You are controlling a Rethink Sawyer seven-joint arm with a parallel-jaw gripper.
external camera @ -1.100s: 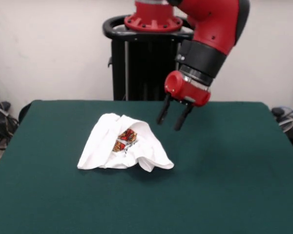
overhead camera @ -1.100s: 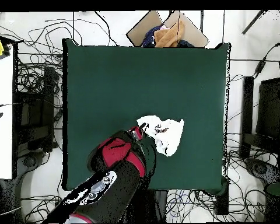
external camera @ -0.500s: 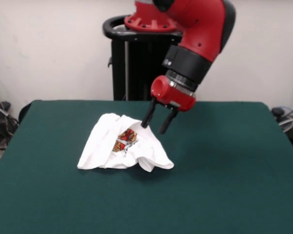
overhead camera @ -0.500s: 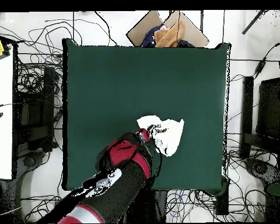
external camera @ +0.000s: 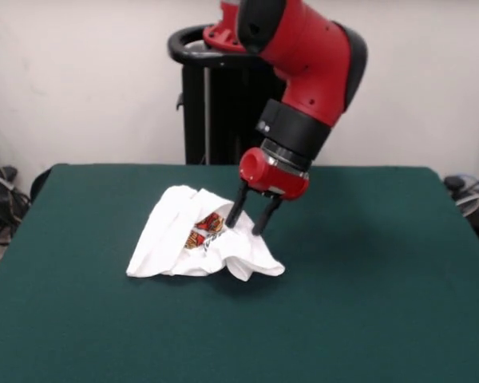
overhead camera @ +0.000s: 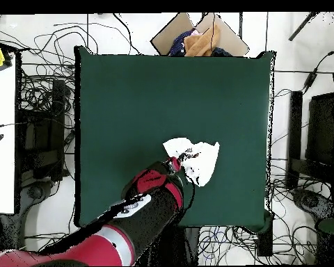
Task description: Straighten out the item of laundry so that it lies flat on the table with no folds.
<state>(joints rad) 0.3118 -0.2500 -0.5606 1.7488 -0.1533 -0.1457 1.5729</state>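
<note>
Laundry, front view: the T-shirt (external camera: 199, 245) lies crumpled in a loose heap on the green counter (external camera: 367, 287), somewhat left of centre and toward the far side, with raised folds and a flap curling out at its lower right.
Hand, front view: the hand (external camera: 249, 216) hangs at a tilt over the shirt's upper right edge, its two dark fingers (external camera: 235, 209) spread moderately apart with nothing between them; the left fingertip hovers above the cloth, the right one sits just off its edge.
Deciding relation, front view: most of the heap extends down and to the left of the fingertips, so the hand addresses one corner, not the middle; the heap's long axis appears to run from left to right.
Writing, front view: a red, orange and yellow print with dark marks shows on a central fold; no letters can be read.
Laundry, overhead view: the shirt (overhead camera: 197, 160) lies right of the counter's centre, toward the lower edge, well inside the counter (overhead camera: 128, 90) margins.
Hand, overhead view: the hand (overhead camera: 177, 164) hovers at the heap's left side, the red and black arm (overhead camera: 145, 208) reaching up from below; finger spacing is not discernible here.
Deciding relation, overhead view: the cloth spreads rightward from the hand.
Writing, overhead view: only dark specks of print show; nothing is legible.
</note>
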